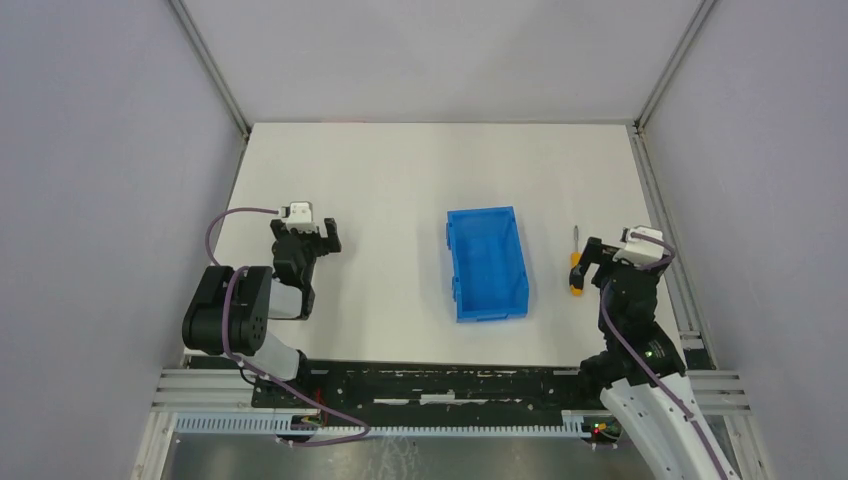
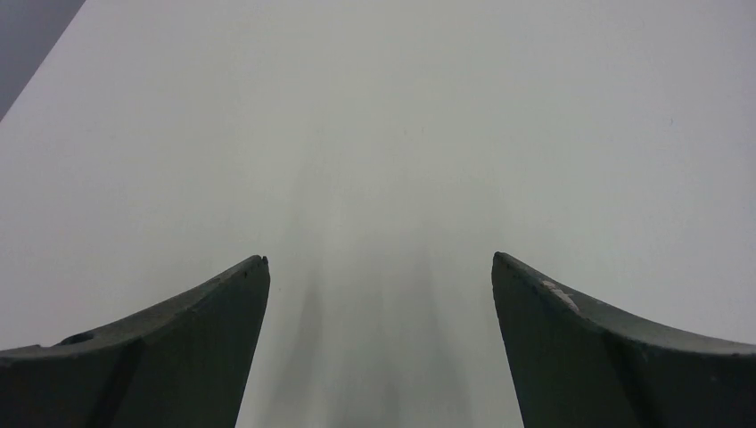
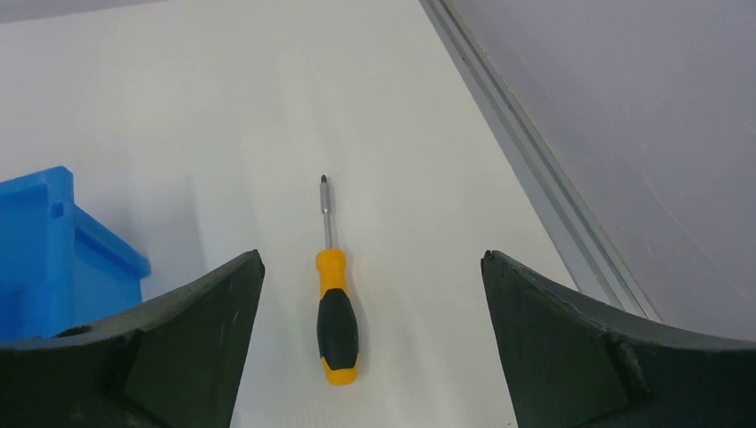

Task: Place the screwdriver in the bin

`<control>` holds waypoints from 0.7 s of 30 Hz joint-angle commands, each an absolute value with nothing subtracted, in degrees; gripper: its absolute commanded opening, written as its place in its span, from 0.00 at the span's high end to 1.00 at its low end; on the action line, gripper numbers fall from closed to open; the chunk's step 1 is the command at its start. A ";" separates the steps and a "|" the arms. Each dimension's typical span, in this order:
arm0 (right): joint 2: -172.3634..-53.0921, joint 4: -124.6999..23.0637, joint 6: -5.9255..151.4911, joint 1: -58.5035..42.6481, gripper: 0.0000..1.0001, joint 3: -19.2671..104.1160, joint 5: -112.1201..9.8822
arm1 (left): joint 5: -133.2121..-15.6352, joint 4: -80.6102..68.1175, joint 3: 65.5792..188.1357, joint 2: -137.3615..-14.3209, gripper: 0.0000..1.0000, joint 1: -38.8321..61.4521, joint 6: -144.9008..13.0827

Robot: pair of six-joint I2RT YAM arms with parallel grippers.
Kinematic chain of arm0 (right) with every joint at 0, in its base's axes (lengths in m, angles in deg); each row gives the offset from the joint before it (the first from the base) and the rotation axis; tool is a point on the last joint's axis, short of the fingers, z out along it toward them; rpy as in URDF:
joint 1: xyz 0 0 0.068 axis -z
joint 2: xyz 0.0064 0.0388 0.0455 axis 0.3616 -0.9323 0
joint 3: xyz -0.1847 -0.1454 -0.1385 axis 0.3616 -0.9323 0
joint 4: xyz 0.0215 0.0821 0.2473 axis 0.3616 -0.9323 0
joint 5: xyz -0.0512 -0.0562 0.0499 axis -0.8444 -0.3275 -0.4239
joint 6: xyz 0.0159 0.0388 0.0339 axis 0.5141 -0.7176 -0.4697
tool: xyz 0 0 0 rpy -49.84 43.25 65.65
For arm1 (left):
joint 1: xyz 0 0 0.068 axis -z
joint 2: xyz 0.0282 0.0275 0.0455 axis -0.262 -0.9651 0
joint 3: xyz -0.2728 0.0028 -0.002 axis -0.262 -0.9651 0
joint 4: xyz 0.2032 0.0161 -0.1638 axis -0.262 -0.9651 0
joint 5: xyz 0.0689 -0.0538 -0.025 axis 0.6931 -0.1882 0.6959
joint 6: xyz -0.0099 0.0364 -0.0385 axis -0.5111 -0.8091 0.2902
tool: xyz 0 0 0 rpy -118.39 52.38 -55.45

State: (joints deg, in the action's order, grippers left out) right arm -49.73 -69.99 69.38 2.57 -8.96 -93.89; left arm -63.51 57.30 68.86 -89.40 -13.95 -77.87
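The screwdriver (image 1: 575, 270) has an orange-and-black handle and a thin grey shaft. It lies flat on the white table just right of the blue bin (image 1: 487, 263), shaft pointing away from the arms. In the right wrist view the screwdriver (image 3: 337, 316) lies between my open fingers, nearer the left one, and the bin (image 3: 53, 250) shows at the left edge. My right gripper (image 1: 608, 252) is open, above and just right of the screwdriver. My left gripper (image 1: 310, 235) is open and empty over bare table, well left of the bin.
A metal rail (image 1: 665, 240) runs along the table's right edge, close to my right arm. Grey walls enclose the table on three sides. The left wrist view shows only white table (image 2: 374, 134) between the fingers.
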 commanded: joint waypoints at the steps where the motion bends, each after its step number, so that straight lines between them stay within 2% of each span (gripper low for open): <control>1: -53.01 -64.81 68.56 2.61 0.02 -1.31 -99.64 | -63.81 58.61 69.06 -88.51 0.00 -14.22 -75.99; 4: -61.74 -69.03 75.96 2.56 0.02 13.07 -91.80 | -63.83 58.54 69.10 -88.51 0.00 -14.20 -75.99; 9: -94.28 -99.20 77.84 3.61 0.02 55.91 -90.53 | -63.88 58.52 69.09 -88.50 0.00 -14.22 -75.99; 12: -109.60 -109.32 81.43 13.76 0.02 68.36 -68.13 | -63.85 58.57 69.07 -88.52 0.00 -14.23 -75.99; 15: -117.06 -107.75 81.17 16.26 0.02 62.54 -65.17 | -63.85 58.60 69.04 -88.50 0.00 -14.22 -75.99; 17: -118.61 -101.96 79.80 17.89 0.02 52.94 -64.27 | -63.84 58.57 69.07 -88.53 0.00 -14.22 -75.99; 21: -120.79 -92.00 77.00 18.90 0.09 37.03 -65.12 | -63.82 58.54 69.05 -88.51 0.00 -14.22 -75.99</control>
State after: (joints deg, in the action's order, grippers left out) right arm -120.53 -92.40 78.76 18.04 48.13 -68.34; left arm -63.51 57.28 68.86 -89.40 -13.95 -77.87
